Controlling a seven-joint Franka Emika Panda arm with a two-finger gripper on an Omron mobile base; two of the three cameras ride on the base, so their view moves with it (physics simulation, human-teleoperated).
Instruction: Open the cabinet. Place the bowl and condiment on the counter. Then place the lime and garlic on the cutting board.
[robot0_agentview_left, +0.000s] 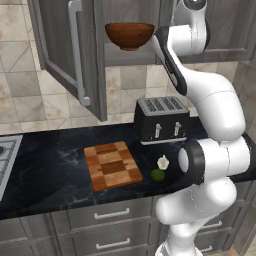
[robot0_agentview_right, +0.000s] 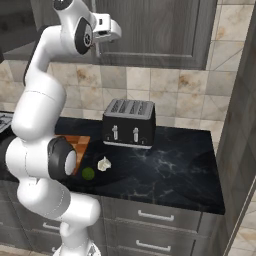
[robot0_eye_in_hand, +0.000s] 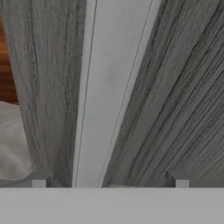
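The cabinet's left door stands swung open, and the reddish-brown bowl sits on the shelf inside. My gripper is raised against the right cabinet door, open, with that door's silver bar handle running between its fingertips. In the right base view the gripper is high at the cabinet front. The lime and garlic lie on the counter, just right of the cutting board. The condiment is hidden.
A black four-slot toaster stands on the counter behind the lime and garlic. A stove edge shows at far left. Grey drawers run under the counter. A tall dark panel bounds the counter's right end.
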